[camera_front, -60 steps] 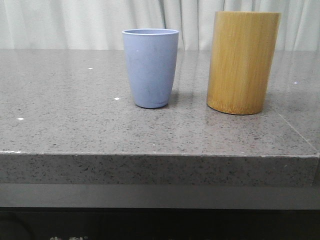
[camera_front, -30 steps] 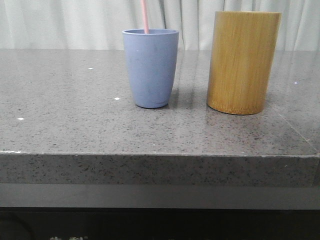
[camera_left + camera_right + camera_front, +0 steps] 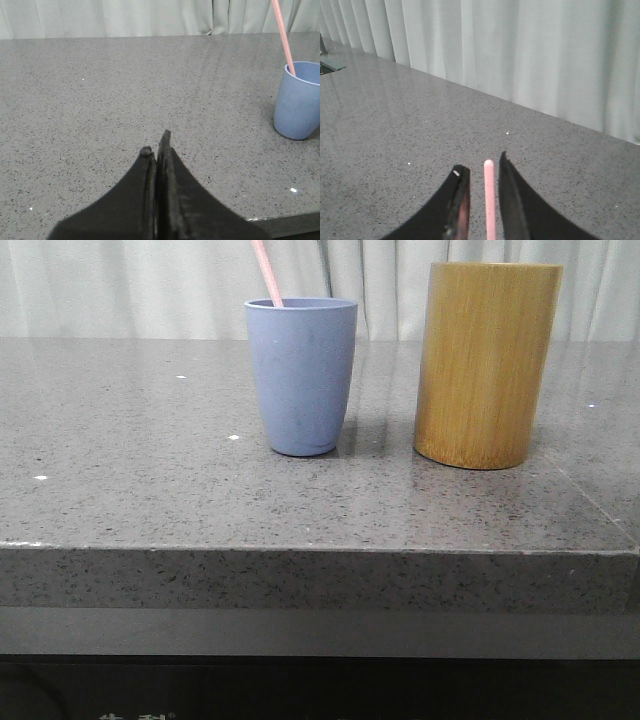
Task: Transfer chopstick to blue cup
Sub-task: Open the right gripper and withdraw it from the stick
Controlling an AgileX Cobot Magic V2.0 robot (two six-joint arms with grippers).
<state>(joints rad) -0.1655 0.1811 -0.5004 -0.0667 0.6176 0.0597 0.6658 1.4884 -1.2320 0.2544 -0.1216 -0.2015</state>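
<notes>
The blue cup point(image 3: 302, 375) stands on the grey stone counter point(image 3: 150, 470). One pale pink chopstick point(image 3: 266, 272) stands in it, and its upper end leans to the left over the rim. The left wrist view shows the same cup point(image 3: 299, 102) and chopstick point(image 3: 282, 35) off to one side. My left gripper point(image 3: 156, 142) is shut and empty, low over the bare counter. My right gripper point(image 3: 481, 165) is open, and the chopstick's tip point(image 3: 489, 200) sits between the jaws with a gap on each side. Neither gripper shows in the front view.
A tall yellow-brown bamboo cylinder point(image 3: 487, 365) stands to the right of the blue cup, a small gap apart. The counter's front edge point(image 3: 320, 550) runs across the front view. Pale curtains point(image 3: 150, 285) hang behind the counter.
One second ago the cup showed no chopstick. Half a second ago the chopstick stood nearly upright in it. Now its top has tipped to the left.
</notes>
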